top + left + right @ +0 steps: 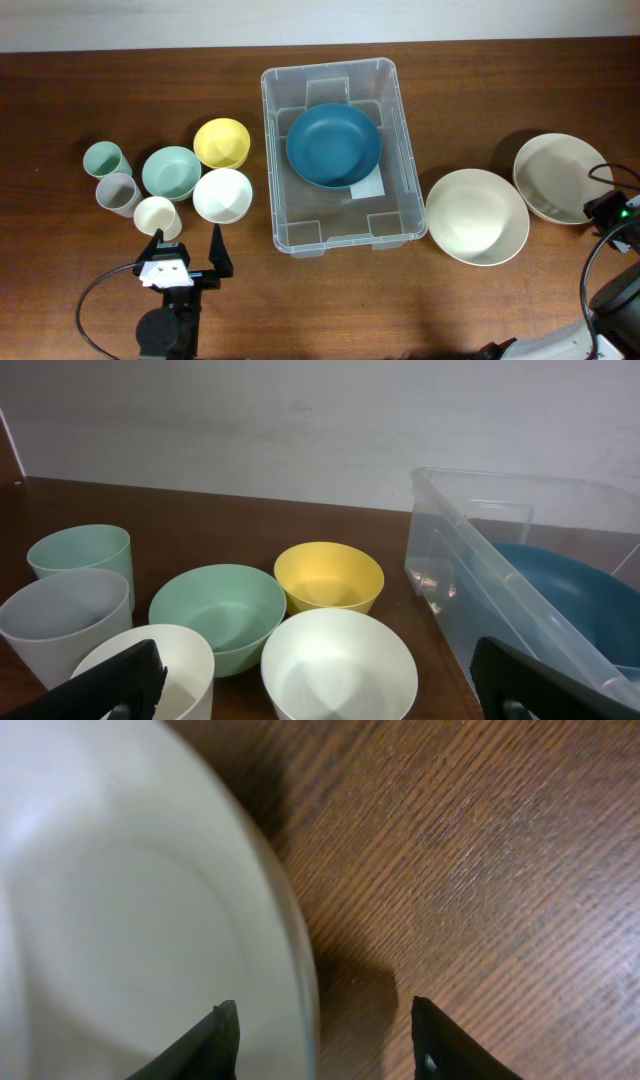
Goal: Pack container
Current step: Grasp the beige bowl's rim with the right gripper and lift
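Note:
The clear container [402, 120] stands at the table's middle and holds a dark blue bowl [333, 145]; its near wall shows in the left wrist view [470, 555]. My left gripper [186, 252] is open and empty, just in front of a white bowl [222, 194] and a cream cup [157, 215]. In the left wrist view the open fingers [325, 690] frame the white bowl [338, 660]. My right gripper [600, 207] is open at the right rim of a large cream bowl [555, 175]. In the right wrist view its fingers [325, 1038] straddle that bowl's rim [150, 910] and are closing.
Left of the container stand a yellow bowl [222, 142], a green bowl [171, 171], a green cup [104, 158] and a grey cup [117, 192]. A second large cream bowl [477, 215] sits between the container and my right gripper.

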Controlling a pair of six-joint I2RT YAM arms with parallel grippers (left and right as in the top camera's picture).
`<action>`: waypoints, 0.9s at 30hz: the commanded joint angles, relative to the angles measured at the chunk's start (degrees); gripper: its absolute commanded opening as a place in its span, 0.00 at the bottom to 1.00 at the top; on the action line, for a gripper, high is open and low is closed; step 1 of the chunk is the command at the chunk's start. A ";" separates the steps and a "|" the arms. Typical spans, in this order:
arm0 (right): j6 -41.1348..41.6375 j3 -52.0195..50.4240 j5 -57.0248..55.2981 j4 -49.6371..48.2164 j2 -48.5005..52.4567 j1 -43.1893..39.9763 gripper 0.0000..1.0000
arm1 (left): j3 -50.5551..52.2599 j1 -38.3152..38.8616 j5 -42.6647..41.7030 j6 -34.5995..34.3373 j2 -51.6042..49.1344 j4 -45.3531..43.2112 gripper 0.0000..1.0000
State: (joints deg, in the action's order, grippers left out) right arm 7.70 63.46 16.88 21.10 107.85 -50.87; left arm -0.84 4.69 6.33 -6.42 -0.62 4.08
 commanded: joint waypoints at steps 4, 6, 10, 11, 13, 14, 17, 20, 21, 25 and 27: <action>0.28 -0.37 0.92 -1.20 3.54 -0.15 0.45 | 0.28 -0.24 -0.57 0.94 0.28 0.04 1.00; 0.28 -0.37 0.92 -1.70 3.54 -0.15 0.44 | 0.28 -0.24 -0.57 0.94 0.28 0.04 1.00; 0.28 -0.26 1.33 -2.34 3.52 -0.15 0.14 | 0.28 -0.24 -0.57 0.94 0.28 0.04 1.00; 0.26 -0.13 2.05 -2.34 3.52 -0.15 0.09 | 0.28 -0.24 -0.57 0.94 0.28 0.04 1.00; 0.26 0.07 3.37 -2.51 3.52 -0.15 0.04 | 0.28 -0.24 -0.57 0.94 0.28 0.04 1.00; 0.28 0.26 3.72 -2.51 3.52 -0.15 0.04 | 0.28 -0.24 -0.57 0.94 0.28 0.04 1.00; 0.26 1.16 3.74 -2.32 3.39 -0.15 0.04 | 0.28 -0.24 -0.57 0.94 0.28 0.04 1.00; 0.31 3.67 3.72 -0.72 2.62 -0.17 0.04 | 0.28 -0.24 -0.57 0.94 0.28 0.04 1.00; 0.33 4.81 3.74 -0.20 2.29 -0.15 0.04 | 0.28 -0.24 -0.57 0.94 0.28 0.04 1.00; 1.38 12.17 3.72 3.93 0.74 -0.13 0.04 | 0.28 -0.24 -0.57 0.94 0.28 0.04 1.00; 1.36 17.00 3.74 7.34 0.15 -0.09 0.04 | 0.28 -0.24 -0.57 0.94 0.28 0.04 1.00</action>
State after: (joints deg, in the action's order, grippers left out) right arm 8.64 73.38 19.62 26.35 110.63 -50.92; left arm -0.84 4.69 6.33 -6.42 -0.62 4.08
